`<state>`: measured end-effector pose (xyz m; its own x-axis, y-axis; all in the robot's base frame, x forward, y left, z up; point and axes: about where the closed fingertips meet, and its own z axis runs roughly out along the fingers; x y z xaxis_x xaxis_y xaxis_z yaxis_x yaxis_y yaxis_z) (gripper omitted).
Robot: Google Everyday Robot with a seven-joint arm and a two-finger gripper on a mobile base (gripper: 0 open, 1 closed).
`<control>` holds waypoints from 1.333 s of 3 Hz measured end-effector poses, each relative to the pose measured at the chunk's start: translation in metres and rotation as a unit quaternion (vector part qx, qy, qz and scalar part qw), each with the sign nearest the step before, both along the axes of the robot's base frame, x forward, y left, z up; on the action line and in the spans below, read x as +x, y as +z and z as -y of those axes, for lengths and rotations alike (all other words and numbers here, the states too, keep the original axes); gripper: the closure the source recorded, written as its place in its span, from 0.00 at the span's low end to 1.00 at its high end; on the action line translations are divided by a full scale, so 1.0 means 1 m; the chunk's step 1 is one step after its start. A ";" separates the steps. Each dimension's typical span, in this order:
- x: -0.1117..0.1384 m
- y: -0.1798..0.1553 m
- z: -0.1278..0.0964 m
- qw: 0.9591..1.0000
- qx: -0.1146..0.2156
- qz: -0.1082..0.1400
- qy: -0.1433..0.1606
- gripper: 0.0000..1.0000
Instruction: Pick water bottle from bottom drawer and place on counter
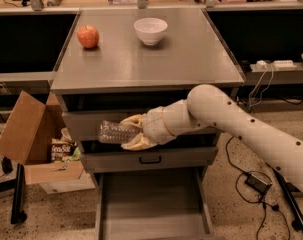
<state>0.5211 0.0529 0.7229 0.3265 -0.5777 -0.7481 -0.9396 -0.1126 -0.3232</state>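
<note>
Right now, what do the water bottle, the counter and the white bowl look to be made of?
Water bottle: clear thin plastic, probably; see-through with crinkled ridges. The tool is shut on it in front of the upper drawers. Counter: brushed metal, apparently; flat grey with a dull sheen. White bowl: ceramic or hard plastic; smooth opaque white, cannot tell which.

Yellowish gripper (130,132) before grey drawers (177,159), clasping clear water bottle (112,132) — red apple (88,36), white bowl (150,30).

Counter (191,59): apple (88,36), white bowl (150,30). Claw (133,132) with water bottle (112,132) below front edge.
</note>
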 end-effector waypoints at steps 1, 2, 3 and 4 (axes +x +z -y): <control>0.006 0.068 0.018 0.999 -0.019 0.046 -0.017 1.00; 0.010 0.120 0.036 0.994 -0.034 0.090 -0.041 1.00; 0.010 0.120 0.036 0.994 -0.034 0.090 -0.040 1.00; 0.029 0.133 0.043 0.993 -0.036 0.086 -0.073 1.00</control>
<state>0.5500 0.0096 0.8556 0.3546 -0.6776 -0.6443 -0.8797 -0.0082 -0.4755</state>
